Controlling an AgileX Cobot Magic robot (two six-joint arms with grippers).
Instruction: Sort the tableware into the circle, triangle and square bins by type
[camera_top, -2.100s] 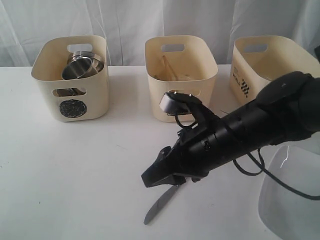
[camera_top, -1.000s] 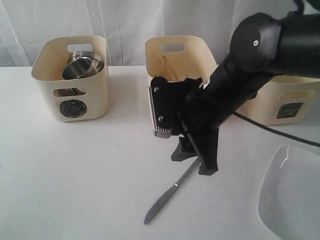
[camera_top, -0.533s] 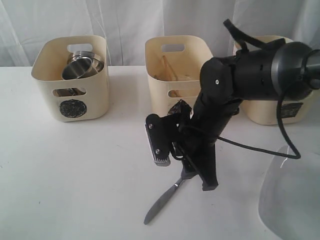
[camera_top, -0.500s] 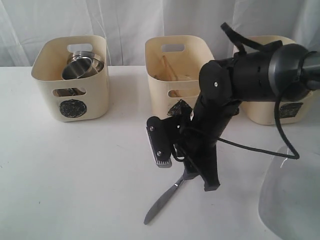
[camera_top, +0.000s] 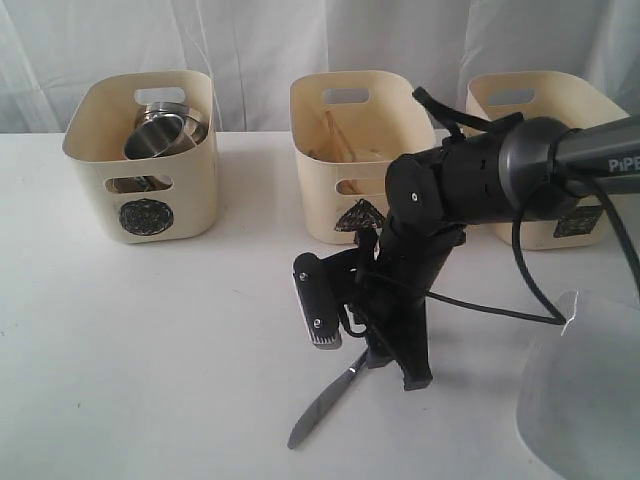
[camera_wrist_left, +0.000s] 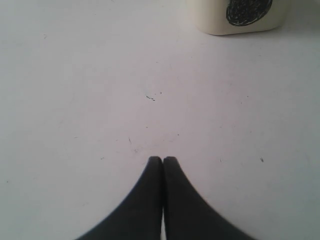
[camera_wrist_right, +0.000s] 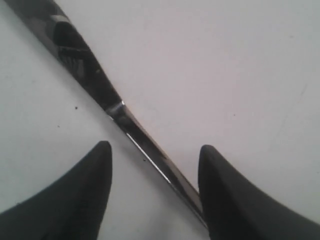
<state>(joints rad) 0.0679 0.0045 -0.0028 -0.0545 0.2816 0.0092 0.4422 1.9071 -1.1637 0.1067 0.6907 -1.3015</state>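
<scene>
The right gripper (camera_wrist_right: 155, 147) stands wide, straddling the handle of the knife (camera_top: 318, 408), which lies flat on the tabletop (camera_top: 150, 350). Centre the handle in the gap, descend fully, then close firmly to prevent slipping.

between the fingers (camera_wrist_right: 85, 190) of the right end effector (camera_wrist_right: 155, 147), the knife (camera_wrist_right: 92, 75) is showing as polished steel, smooth and glossy, its blade mirroring dark shapes. the fingers themselves are looking like matt black plastic, as are those of the left end effector (camera_wrist_left: 163, 161). under both, the worktop (camera_wrist_left: 75, 75) is reading as matt white, lightly specked. ahead of the left end effector, the circle bin (camera_top: 95, 190) is looking like smooth cream plastic with a faint sheen, and the steel cups (camera_top: 165, 132) inside it are gleaming. beside the right end effector, the plastic tub is looking dull, whitish and see-through.
</scene>
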